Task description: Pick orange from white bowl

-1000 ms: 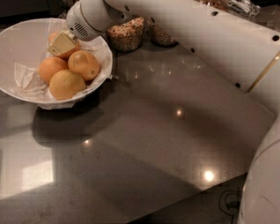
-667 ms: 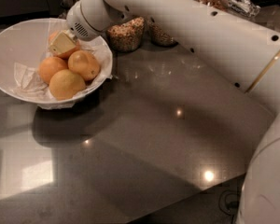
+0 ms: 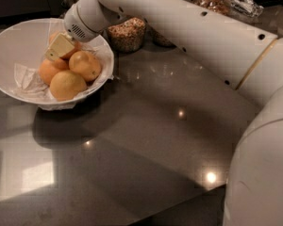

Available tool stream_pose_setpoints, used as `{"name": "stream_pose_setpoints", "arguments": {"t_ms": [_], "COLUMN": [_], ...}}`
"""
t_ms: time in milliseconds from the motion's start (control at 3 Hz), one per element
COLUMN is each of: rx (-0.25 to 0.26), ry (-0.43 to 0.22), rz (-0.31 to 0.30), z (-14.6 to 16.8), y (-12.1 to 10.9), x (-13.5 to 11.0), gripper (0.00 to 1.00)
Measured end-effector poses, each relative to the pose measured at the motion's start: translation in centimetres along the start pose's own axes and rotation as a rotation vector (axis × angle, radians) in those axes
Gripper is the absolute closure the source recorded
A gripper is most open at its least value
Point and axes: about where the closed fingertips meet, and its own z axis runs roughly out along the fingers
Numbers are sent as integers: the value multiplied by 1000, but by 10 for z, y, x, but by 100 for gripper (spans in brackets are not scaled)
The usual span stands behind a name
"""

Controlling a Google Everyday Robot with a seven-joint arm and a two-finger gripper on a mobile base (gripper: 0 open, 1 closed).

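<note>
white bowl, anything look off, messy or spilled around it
Nothing looks spilled or damaged. The one untidy thing is the crumpled paper lining in the white bowl, which hangs over the near rim. The gripper is down inside the bowl, among the fruit.

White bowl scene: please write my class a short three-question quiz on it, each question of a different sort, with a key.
1. True or false: the robot's claw is inside the rim of the wide, paper-lined white bowl, right at the fruit.
2. What stands just behind the bowl? A) a glass jar of brown granola-like bits B) a blue mug C) a stack of plates
3. Fill the gap: the round, deep-orange orange lies ___ the bowl, beside the claw.

Key: 1 true; 2 A; 3 inside.
</note>
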Motion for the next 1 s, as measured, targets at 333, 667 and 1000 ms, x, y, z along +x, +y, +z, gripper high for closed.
{"name": "stream_pose_setpoints", "arguments": {"t_ms": [333,667,1000], "rx": [-1,-9,-18], "ry": [13,26,36], "rz": [-3,-6,-5], "z": [7,17,27], "y": [-4,-12,-19], "x": [2,3,4], "gripper": [26,26,28]}}
